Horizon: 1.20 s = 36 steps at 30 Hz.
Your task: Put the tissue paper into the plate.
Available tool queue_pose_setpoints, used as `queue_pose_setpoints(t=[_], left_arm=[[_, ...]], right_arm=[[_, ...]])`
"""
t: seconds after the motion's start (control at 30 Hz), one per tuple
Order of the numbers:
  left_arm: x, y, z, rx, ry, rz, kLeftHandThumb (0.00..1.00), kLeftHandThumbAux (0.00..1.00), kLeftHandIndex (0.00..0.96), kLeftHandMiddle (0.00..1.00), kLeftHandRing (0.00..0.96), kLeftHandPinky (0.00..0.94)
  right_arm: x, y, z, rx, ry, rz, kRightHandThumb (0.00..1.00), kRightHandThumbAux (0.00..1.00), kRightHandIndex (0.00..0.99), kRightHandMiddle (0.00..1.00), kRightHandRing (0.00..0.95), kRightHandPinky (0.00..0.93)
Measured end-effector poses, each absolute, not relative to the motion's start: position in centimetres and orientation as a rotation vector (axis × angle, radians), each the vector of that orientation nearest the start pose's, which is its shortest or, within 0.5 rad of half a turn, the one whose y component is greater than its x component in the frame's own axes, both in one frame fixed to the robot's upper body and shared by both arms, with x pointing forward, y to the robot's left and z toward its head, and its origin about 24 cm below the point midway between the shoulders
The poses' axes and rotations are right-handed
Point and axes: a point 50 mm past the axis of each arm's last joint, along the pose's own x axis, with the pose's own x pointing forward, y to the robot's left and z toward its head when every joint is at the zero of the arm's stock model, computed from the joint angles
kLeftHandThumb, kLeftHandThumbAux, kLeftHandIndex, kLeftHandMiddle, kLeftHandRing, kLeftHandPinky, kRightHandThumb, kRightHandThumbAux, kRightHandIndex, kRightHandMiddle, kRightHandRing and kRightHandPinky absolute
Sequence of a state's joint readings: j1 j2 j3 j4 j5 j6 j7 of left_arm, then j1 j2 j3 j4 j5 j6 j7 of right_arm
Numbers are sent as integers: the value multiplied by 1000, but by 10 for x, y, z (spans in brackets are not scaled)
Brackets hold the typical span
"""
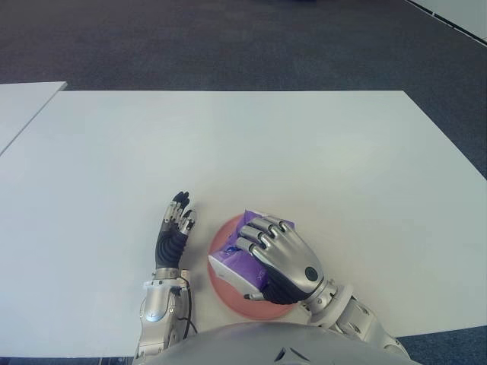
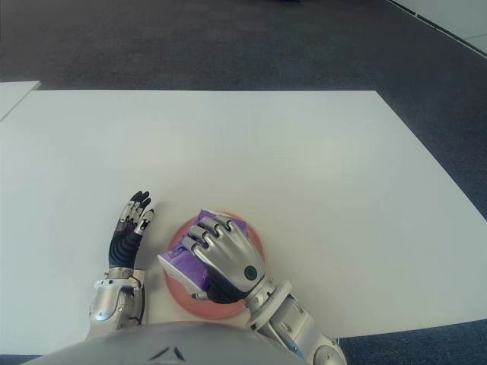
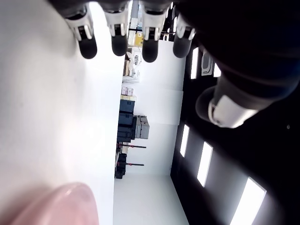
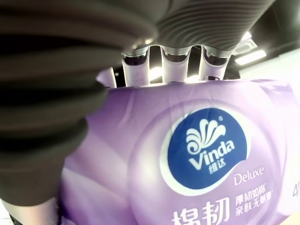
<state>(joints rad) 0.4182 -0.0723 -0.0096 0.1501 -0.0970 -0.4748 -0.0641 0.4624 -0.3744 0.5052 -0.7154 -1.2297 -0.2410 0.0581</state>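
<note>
A purple pack of tissue paper [image 1: 237,267] sits over the pink plate [image 1: 220,240] near the table's front edge. My right hand [image 1: 275,255] covers it from above, fingers curled around the pack. Up close, the right wrist view fills with the purple wrapper [image 4: 197,154] and its blue Vinda logo, with fingers [image 4: 176,63] wrapped over its far edge. Whether the pack touches the plate is hidden by the hand. My left hand [image 1: 173,228] shows just left of the plate, fingers straight and holding nothing; its fingertips [image 3: 119,44] reach over the white table.
The white table [image 1: 228,144] stretches far ahead and to both sides. A second white table [image 1: 23,103] adjoins at the far left. Dark carpet floor [image 1: 228,46] lies beyond the far edge.
</note>
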Motion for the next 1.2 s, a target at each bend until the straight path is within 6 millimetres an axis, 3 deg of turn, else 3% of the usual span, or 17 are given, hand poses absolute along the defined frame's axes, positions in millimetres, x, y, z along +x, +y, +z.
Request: queue_pose_setpoints(t=[0.43,0.57,0.67,0.73,0.8,0.93,1.2], left_arm=[[148,157,-27,-138,64,116,92,562,95,101,74,57],[149,158,-27,-148,63,122,103,556,97,103,75,59],[149,159,-28,-161,62,129,115,547,95,99,65,44],[150,159,-28,-168,63,132,121,543,87,89,51,20],[150,160,-28,-172,63,133,120,545,77,76,35,10],[151,158,-28,-170,56,105,109,550,53,47,10,2],[150,157,-27,-146,11,49,94,536,10,5,0,0]], right_arm=[[123,-75,92,-1241,-621,509,456,771,726,877,870,876],[123,-75,89,-1199,-645,445,376,716,676,827,814,808],[124,-74,89,-1169,-662,400,260,592,412,485,473,489],[124,-73,88,-1170,-670,393,187,497,180,211,202,218],[124,-73,88,-1180,-684,403,164,434,92,108,103,111],[120,-79,86,-1213,-729,445,152,357,19,22,21,23],[120,-86,81,-1270,-786,450,177,288,0,1,1,1]])
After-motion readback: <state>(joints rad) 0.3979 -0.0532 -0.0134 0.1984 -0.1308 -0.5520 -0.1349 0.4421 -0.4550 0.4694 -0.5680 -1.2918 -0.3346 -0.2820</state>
